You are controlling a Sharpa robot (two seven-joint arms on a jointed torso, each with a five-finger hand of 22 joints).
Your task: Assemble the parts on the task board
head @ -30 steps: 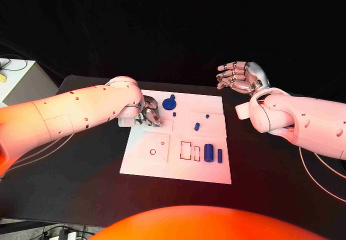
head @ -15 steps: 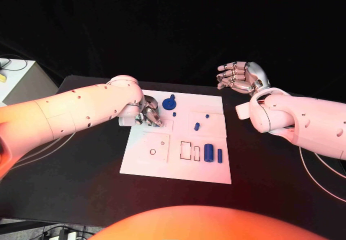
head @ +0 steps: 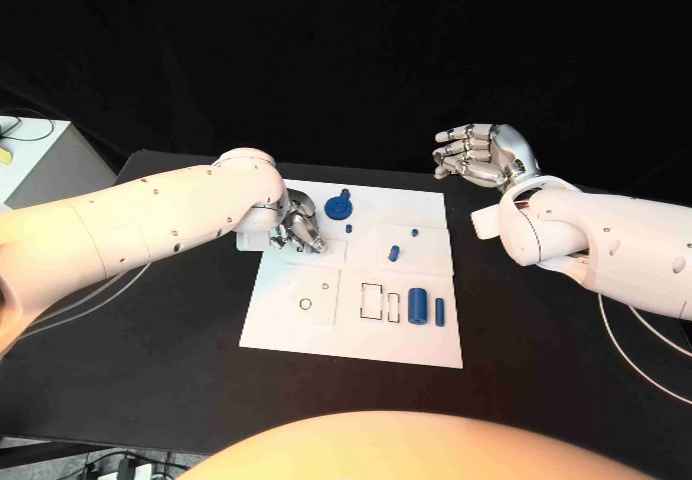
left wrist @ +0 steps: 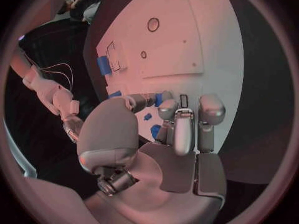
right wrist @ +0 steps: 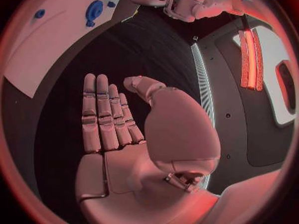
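The white task board (head: 361,335) lies mid-table. My left hand (head: 299,226) hovers over its far left part with the fingers curled down at the surface. In the left wrist view a small blue part (left wrist: 159,99) sits pinched between thumb and fingertip of the left hand (left wrist: 174,119). On the board lie a round blue part (head: 338,207), a small blue peg (head: 394,253), a blue cylinder (head: 417,305) and a thin blue bar (head: 440,310). My right hand (head: 480,155) is raised beyond the board's far right corner and holds nothing; the right hand (right wrist: 118,129) has partly curled fingers.
Rectangular slots (head: 379,302) and a round hole (head: 306,302) mark the board's near half. A white box (head: 29,140) stands at the far left beside the table. Bare black table (head: 159,340) surrounds the board.
The left hand's fingers have stayed in place over the board's far left part. The right hand has stayed where it was.
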